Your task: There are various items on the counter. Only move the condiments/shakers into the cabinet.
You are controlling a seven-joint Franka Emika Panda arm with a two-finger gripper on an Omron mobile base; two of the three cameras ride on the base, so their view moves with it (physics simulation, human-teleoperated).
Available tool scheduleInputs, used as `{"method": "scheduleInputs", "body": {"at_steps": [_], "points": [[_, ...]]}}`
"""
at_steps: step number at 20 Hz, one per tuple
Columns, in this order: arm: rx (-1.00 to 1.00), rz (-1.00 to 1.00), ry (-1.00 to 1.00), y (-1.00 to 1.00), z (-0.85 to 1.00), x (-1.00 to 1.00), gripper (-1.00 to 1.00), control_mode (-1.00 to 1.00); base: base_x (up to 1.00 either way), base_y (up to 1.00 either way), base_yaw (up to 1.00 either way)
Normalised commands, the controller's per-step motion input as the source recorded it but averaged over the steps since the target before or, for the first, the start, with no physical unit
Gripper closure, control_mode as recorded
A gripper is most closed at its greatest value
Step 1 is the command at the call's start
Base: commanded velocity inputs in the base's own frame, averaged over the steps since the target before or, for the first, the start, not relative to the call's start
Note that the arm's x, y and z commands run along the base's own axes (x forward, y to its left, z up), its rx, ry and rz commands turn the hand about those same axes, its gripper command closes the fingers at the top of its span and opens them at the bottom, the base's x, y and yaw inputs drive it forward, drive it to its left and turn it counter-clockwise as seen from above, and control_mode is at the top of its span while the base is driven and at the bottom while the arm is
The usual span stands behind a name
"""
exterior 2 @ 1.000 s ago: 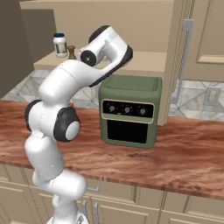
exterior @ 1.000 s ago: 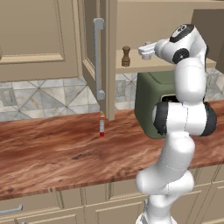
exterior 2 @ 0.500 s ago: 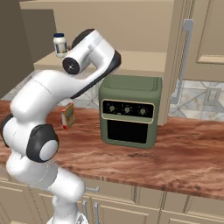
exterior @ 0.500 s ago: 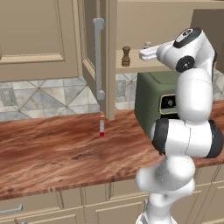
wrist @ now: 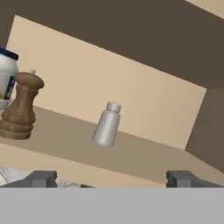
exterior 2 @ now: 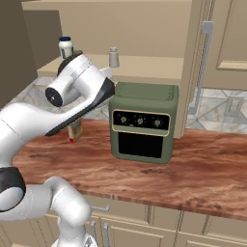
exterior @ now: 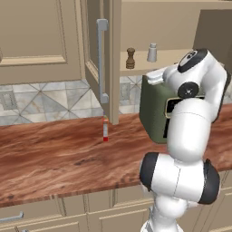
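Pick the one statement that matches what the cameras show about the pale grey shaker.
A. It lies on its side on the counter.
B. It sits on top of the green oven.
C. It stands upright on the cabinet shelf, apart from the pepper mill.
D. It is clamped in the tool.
C: the pale grey shaker stands upright on the cabinet shelf, clear of the pepper mill, and the tool is open and empty.

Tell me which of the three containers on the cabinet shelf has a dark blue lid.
The white jar, at the end of the row beside the brown pepper mill. The pale grey shaker stands apart and is grey all over.
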Motion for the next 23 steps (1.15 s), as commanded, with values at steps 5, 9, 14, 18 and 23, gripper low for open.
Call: {"method": "scheduleInputs", "body": {"at_steps": [5,9,14,18,23], "points": [[0.00,0.00,0.40,0.00,0.00,-0.92,-1.00,-1.00,0.00,0.00,0.00],[0.00,0.01,0.48,0.00,0.00,-0.64,-1.00,-1.00,0.00,0.00,0.00],[0.00,0.02,0.53,0.00,-0.04,-0.41,-1.00,-1.00,0.00,0.00,0.00],[0.00,0.01,0.52,0.00,-0.15,-0.27,-1.00,-1.00,0.00,0.00,0.00],[0.00,0.03,0.45,0.00,-0.29,-0.19,-1.00,-1.00,0.00,0.00,0.00]]}}
